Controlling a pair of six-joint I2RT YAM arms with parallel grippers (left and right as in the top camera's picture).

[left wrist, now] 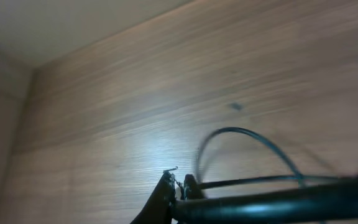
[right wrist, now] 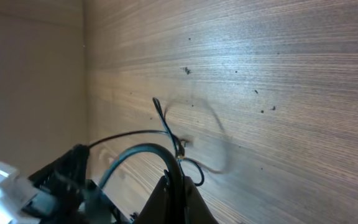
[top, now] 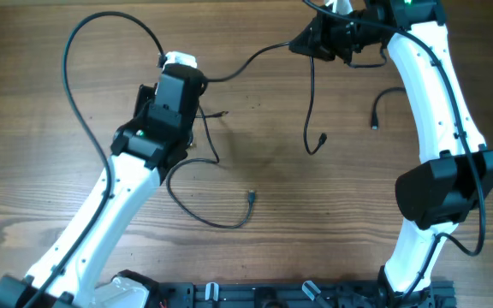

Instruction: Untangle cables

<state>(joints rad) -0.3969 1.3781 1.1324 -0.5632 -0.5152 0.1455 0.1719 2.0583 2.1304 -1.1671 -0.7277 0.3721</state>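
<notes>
**Overhead:** The black, white-capped left gripper [top: 181, 67] and the black right gripper [top: 317, 44] sit well apart over the brown wood-grain table [top: 255, 265]. A thin black flexible slack cable [top: 246, 62] spans between them. A second thin black hanging cable [top: 312, 94] drops from the right gripper to a plug near mid-table. A thin black plug-tipped loose cable [top: 221, 225] lies beside the left arm. A short cable [top: 380, 98], also thin and black, curls beside the right arm.

The step looks like drawing the strands apart. To do it well, spread the arms slowly, keep tension low, and stop if a crossing tightens. Both sets of jaws are hidden under the wrists, as is any crossing below the left wrist.

**Left wrist:** The dark fingertips [left wrist: 165, 191] are clenched, apparently pinching a thin strand that leads right into a loop [left wrist: 241, 131], probably the slack cable. A thick dark band [left wrist: 272, 202] at the bottom is too blurred to identify.

**Right wrist:** The fingers [right wrist: 169, 196] are pressed together on thin cable rising from their tip [right wrist: 165, 127]. I can't tell how many strands are pinched. The lower-left corner is blurred.
</notes>
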